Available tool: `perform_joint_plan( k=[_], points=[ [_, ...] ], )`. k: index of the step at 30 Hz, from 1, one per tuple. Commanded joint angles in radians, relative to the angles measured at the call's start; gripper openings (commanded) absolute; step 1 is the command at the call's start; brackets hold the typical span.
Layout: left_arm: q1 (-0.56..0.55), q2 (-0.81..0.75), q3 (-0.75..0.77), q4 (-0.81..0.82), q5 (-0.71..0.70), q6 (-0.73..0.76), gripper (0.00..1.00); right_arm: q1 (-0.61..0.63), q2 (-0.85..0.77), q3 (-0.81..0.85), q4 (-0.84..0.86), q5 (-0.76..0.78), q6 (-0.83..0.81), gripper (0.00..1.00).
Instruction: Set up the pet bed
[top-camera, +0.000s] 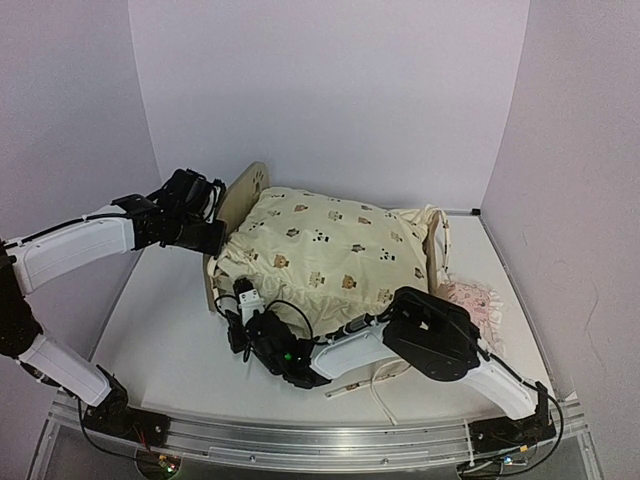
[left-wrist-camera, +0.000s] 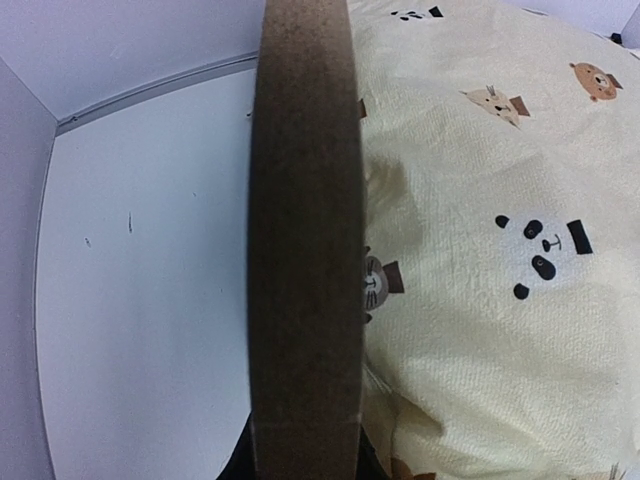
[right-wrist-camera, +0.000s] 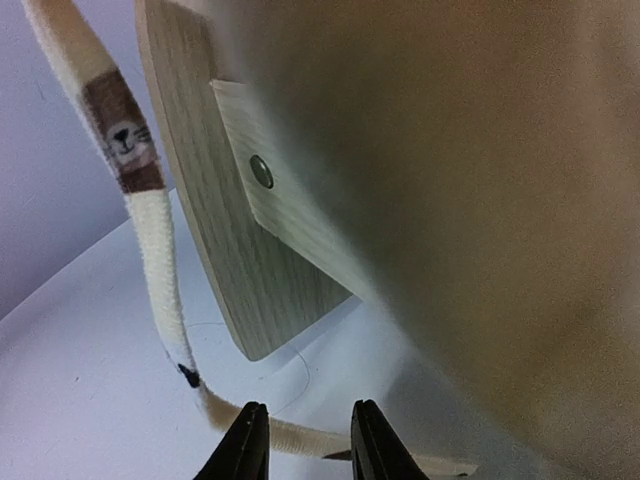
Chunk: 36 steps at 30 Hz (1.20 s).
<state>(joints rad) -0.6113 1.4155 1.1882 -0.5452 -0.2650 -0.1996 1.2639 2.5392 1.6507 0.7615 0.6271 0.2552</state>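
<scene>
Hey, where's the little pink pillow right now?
In the top view, the pink pillow lies on the table at the right, beside the pet bed's foot end, near the right wall.

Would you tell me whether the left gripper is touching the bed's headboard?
Touching. The left wrist view shows the headboard filling the space between the fingers of the left gripper, no gap either side.

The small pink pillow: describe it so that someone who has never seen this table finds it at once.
Find the wooden pet bed in the middle of the white table, heaped with a big cream animal-print cushion. Just past the bed's right end, the small pink pillow lies on the table. It is the only pink thing there, ruffled and much smaller than the cushion.
</scene>
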Motion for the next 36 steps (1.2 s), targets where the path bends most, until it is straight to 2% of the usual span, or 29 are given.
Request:
perform_joint_plan(
  k=[1, 6, 12, 17, 36],
  points=[
    [0.012, -0.025, 0.11, 0.104, 0.062, -0.134, 0.0, 0.008, 0.087, 0.129, 0.109, 0.191, -0.1, 0.31],
    [0.012, -0.021, 0.129, 0.095, 0.064, -0.138, 0.0, 0.008, 0.178, 0.23, 0.141, 0.201, -0.2, 0.36],
    [0.012, -0.003, 0.184, 0.072, 0.068, -0.145, 0.0, 0.007, 0.225, 0.234, 0.214, 0.268, -0.238, 0.37],
    [0.01, 0.003, 0.23, 0.047, 0.079, -0.152, 0.0, -0.006, 0.282, 0.306, 0.258, 0.264, -0.326, 0.4],
    [-0.004, 0.013, 0.262, 0.018, 0.073, -0.153, 0.0, -0.087, 0.362, 0.413, 0.298, 0.1, -0.379, 0.45]
  ],
)
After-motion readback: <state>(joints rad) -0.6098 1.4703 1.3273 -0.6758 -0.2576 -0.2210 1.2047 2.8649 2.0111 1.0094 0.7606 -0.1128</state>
